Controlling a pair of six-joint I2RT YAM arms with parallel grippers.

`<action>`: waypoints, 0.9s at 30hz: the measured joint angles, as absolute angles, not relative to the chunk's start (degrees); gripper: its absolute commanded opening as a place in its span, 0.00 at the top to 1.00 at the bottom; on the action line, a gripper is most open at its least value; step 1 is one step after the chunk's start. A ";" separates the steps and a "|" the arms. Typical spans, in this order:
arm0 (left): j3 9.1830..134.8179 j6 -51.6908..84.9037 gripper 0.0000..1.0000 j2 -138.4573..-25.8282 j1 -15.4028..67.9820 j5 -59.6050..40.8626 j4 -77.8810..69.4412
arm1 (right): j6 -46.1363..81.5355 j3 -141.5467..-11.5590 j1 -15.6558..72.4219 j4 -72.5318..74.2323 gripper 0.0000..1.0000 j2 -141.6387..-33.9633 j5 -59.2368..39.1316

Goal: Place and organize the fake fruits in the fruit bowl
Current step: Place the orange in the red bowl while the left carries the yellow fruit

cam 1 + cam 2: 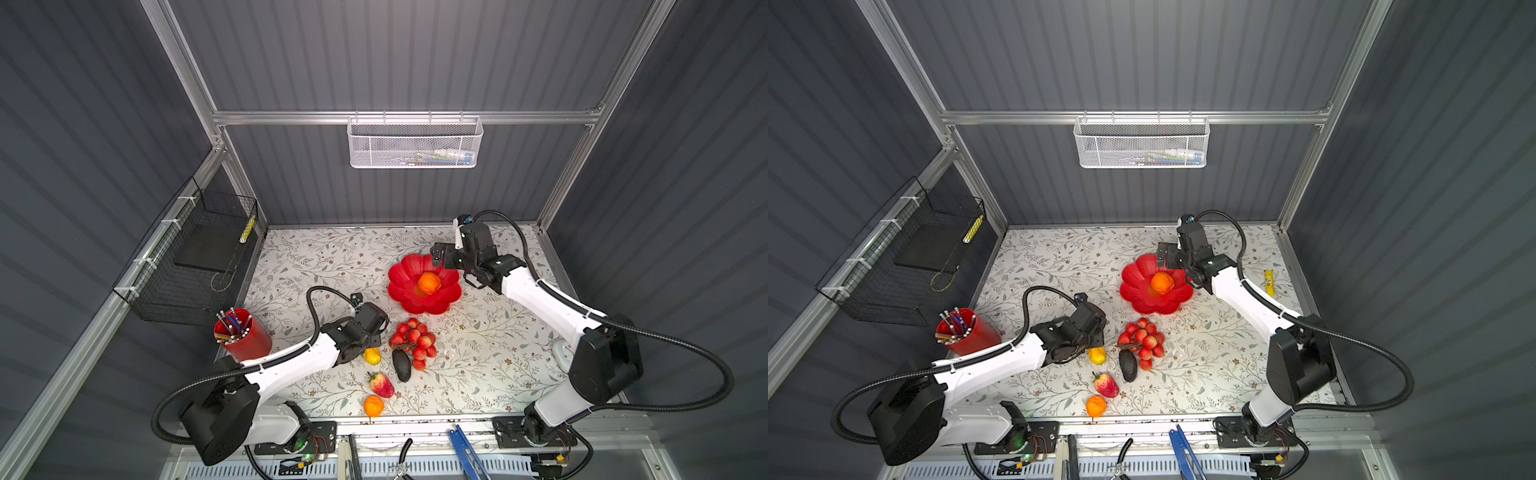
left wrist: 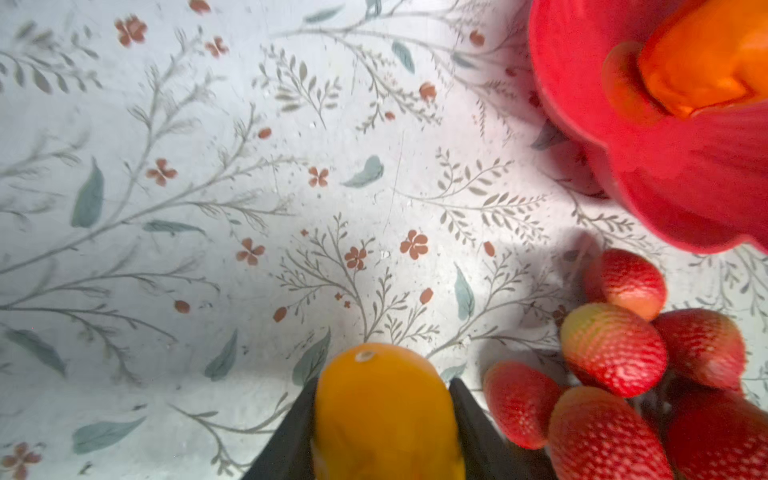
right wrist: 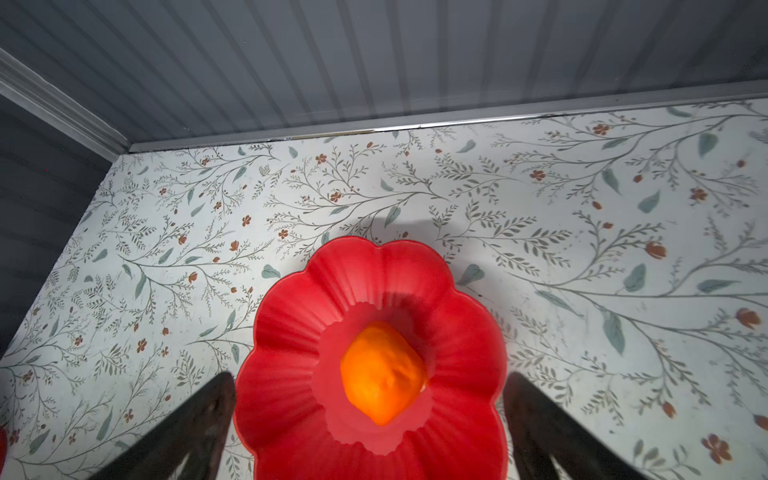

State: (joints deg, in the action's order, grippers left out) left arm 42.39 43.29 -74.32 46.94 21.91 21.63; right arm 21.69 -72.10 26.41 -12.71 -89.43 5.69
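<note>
My left gripper (image 2: 382, 384) is shut on the yellow oblong fruit (image 2: 384, 415), which in both top views pokes out from under the wrist (image 1: 372, 356) (image 1: 1097, 355). Beside it lie the red grape bunch (image 1: 413, 340) (image 2: 615, 349), the dark avocado (image 1: 401, 365), the strawberry (image 1: 382, 385) and the small orange (image 1: 373, 406). The red flower-shaped fruit bowl (image 1: 399, 278) (image 3: 291, 324) holds the blocky orange fruit (image 1: 429, 283) (image 3: 382, 372). Over the bowl's far right rim my right gripper (image 3: 370, 377) (image 1: 444, 259) stands open and holds nothing.
A red pen cup (image 1: 243, 338) stands at the left. A black wire basket (image 1: 195, 257) hangs on the left wall and a white mesh basket (image 1: 415, 143) on the back rail. A small yellow tube (image 1: 1269, 282) lies at the right edge. Tools (image 1: 463, 444) lie along the front.
</note>
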 measured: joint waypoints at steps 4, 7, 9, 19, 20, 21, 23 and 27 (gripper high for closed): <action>48.90 38.87 0.75 -74.50 46.94 23.49 23.35 | 22.24 -65.95 25.65 -12.19 0.01 -84.86 6.70; 55.72 34.39 0.73 -76.90 46.94 24.40 23.53 | 22.48 -61.19 24.91 -11.86 0.01 -80.93 7.29; 60.20 31.18 0.73 -79.92 46.94 24.97 23.46 | 22.48 -57.89 24.40 -11.05 0.01 -77.82 7.55; 83.64 16.34 0.73 -105.84 45.58 23.44 24.08 | 22.52 -53.10 22.11 -9.39 0.01 -69.89 8.32; 85.71 15.53 0.73 -108.22 45.39 22.90 24.05 | 22.52 -53.10 21.98 -9.32 0.01 -69.73 8.34; 87.81 14.87 0.73 -110.65 45.15 22.39 24.12 | 22.50 -53.10 21.85 -9.32 0.01 -69.60 8.34; 91.31 13.98 0.73 -114.74 44.53 21.30 24.32 | 22.50 -53.10 21.69 -9.32 0.01 -69.52 8.29; 97.10 13.47 0.68 -122.02 42.81 19.14 24.49 | 22.48 -52.99 21.43 -9.39 0.01 -69.25 8.05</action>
